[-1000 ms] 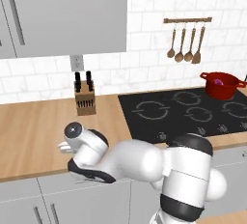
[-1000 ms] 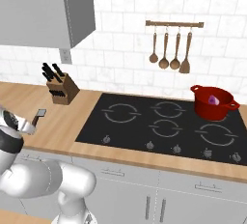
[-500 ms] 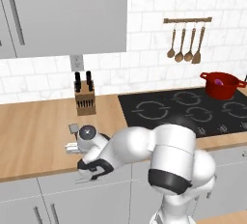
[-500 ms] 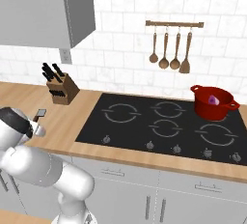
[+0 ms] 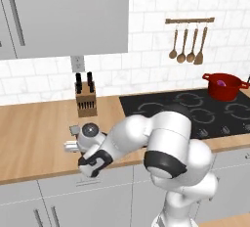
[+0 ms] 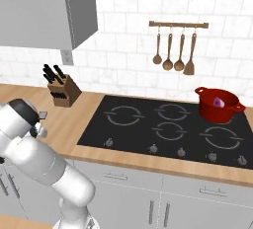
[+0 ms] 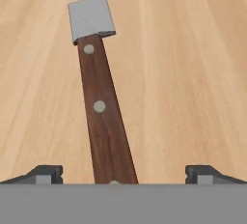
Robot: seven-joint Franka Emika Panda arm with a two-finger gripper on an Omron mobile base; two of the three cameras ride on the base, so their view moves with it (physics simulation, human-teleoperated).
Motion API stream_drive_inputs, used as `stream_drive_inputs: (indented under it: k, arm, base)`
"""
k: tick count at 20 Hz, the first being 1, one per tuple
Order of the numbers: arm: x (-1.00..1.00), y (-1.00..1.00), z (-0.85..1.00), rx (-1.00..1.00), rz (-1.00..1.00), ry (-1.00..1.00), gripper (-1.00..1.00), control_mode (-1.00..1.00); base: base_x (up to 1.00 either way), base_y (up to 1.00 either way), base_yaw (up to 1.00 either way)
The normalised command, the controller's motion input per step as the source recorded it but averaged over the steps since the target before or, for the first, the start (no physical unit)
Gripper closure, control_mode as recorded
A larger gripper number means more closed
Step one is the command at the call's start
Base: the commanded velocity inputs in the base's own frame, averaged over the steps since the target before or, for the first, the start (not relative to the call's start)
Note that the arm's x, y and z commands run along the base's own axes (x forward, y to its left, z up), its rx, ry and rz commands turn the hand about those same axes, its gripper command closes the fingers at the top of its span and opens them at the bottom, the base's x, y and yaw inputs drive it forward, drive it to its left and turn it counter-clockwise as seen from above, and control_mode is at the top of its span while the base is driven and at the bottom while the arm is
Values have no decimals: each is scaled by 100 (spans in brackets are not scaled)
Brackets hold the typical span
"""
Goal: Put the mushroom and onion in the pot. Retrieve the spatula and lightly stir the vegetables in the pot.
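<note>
A spatula (image 7: 99,105) with a brown riveted handle and a small grey blade lies flat on the wooden counter (image 7: 193,73). My gripper (image 7: 123,175) hangs just over the handle's near end, open, one fingertip on each side and not touching it. In the left base view the grey blade (image 5: 73,129) pokes out beside my hand (image 5: 90,134), left of the hob. The red pot (image 5: 224,87) stands on the hob's far right burner with the purple onion (image 5: 222,81) inside it. The mushroom is hidden.
A knife block (image 5: 86,101) stands at the back of the counter, close behind my hand. Wooden spoons and a flat wooden turner hang on a wall rack (image 5: 188,45) above the black hob (image 6: 168,127). Wall cabinets (image 5: 63,15) hang overhead.
My arm has folded up and over the counter edge while the hand stayed low beside the spatula. The jaws remain open and the spatula has not moved.
</note>
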Motion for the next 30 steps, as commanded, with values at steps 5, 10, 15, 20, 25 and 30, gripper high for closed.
stream_drive_inputs:
  k: [5,10,15,20,25,30]
  arm:
    - [0,14,-36,0,0,0,-100,-100]
    - [-6,13,-52,0,0,0,-100,-100]
    - [-46,-13,-73,0,0,0,100,-100]
    - [-60,-44,-48,2,0,-3,100,-100]
    - [-99,-48,40,10,0,-25,100,-100]
    - [-87,-54,100,19,0,-30,100,-100]
  base:
    - [0,0,0]
    - [0,0,0]
    - [0,0,0]
    - [0,0,0]
    - [0,0,0]
    - [0,0,0]
